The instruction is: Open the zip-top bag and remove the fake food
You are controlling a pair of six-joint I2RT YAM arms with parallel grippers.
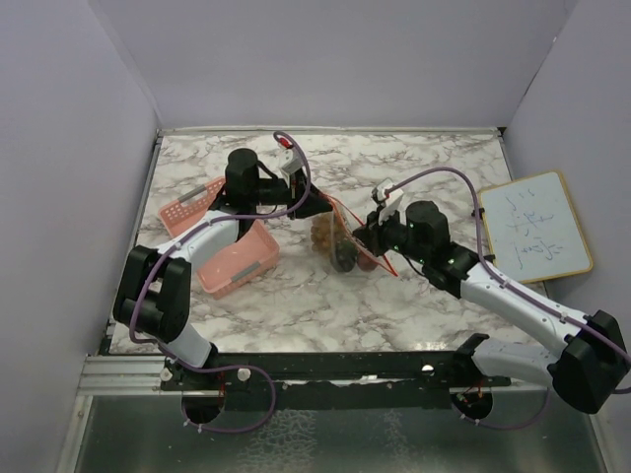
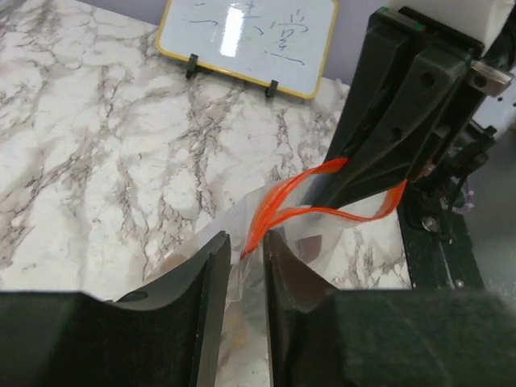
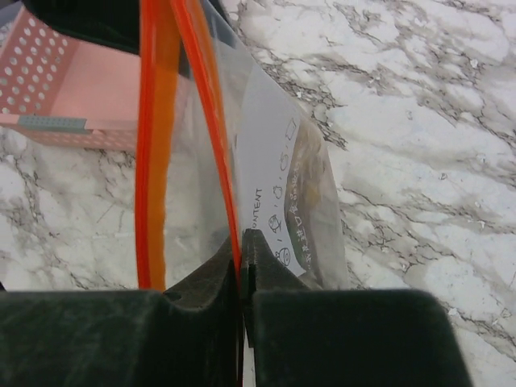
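Bag [image 3: 266,153] looks like thin, slippery film, so I'd hold its stiffer zip strip [image 3: 153,161]: right hand [image 3: 242,242] pinches it; whether left hand [image 2: 246,250] grips, I cannot tell.

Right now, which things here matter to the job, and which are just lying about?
Part of the job: zip-top bag, fake food inside it.
Just lying about: pink basket, whiteboard.

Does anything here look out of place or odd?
Only the bag, mid-table: its orange zip is pulled apart and twisted, with the right gripper pinching one strip. Food is inside; nothing spilled.
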